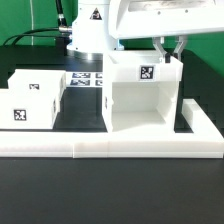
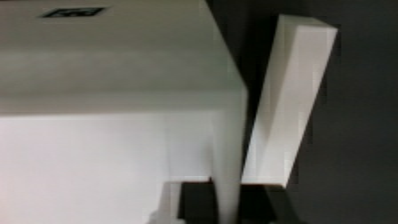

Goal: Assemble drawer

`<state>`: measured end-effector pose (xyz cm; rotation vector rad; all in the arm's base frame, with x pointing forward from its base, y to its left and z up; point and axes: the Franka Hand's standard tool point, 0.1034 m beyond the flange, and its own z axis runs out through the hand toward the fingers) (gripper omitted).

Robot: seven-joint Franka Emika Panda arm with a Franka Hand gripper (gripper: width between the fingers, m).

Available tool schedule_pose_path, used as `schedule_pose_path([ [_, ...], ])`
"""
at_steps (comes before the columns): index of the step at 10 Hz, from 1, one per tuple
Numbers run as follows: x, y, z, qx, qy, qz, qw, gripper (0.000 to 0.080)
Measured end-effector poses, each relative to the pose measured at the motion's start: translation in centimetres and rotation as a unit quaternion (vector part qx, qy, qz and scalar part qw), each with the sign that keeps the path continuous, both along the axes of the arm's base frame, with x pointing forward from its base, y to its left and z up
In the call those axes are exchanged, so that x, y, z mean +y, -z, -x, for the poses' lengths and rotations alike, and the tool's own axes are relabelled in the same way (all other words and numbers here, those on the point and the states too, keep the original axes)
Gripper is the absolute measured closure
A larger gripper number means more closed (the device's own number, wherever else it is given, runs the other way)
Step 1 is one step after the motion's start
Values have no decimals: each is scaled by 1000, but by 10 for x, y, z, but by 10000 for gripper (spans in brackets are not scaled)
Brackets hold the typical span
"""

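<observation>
our gripper (image 1: 168, 57) is hanging at the upper back corner of the drawer's casing (image 1: 140, 105), on its exterior view's right side. its fingers (image 1: 160, 48) are splaying a little and reaching down to the casing's top edge. in the wrist view the gripper (image 2: 231, 200) is showing two dark fingertips (image 2: 194, 203) set narrowly, with a thin white strip of the casing (image 2: 107, 120) lying between them. we are not managing to tell whether they are pinching that strip or only flanking it.

directly beneath the hand the casing is standing upright on the table (image 1: 110, 195), turning its open face toward the exterior camera. its tag (image 1: 146, 72) is sitting just below the fingertips, toward the exterior view's left. in the wrist view a blurred tag (image 2: 75, 12) is showing at the end of the casing farthest from the fingers.

just beside the hand, across a dark gap from the casing, a narrow white slab is running alongside. we are reading it as the l-shaped wall (image 2: 299, 100) (image 1: 110, 148), which in the exterior view is wrapping round below and to the exterior view's right of the hand.

well apart from the hand, toward the exterior view's left, the near box (image 1: 25, 105) and the far box (image 1: 42, 82) are standing close together. the marker board (image 1: 88, 80) is lying flat between them and the casing.
</observation>
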<state>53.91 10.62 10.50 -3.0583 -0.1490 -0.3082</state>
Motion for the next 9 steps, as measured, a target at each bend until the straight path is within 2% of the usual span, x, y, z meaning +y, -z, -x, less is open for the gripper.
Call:
schedule_pose_path([
  [3,1,1,0,0,5,-1,1000,762],
  [4,5,1,-6,-9,32,-10,999,762],
  [6,1,0,-35,-23,31,-13,999,762],
  [7,1,-1,-43,-28,34,-14,999,762],
  [9,2,-1,-42,-27,36,-15,999,762],
])
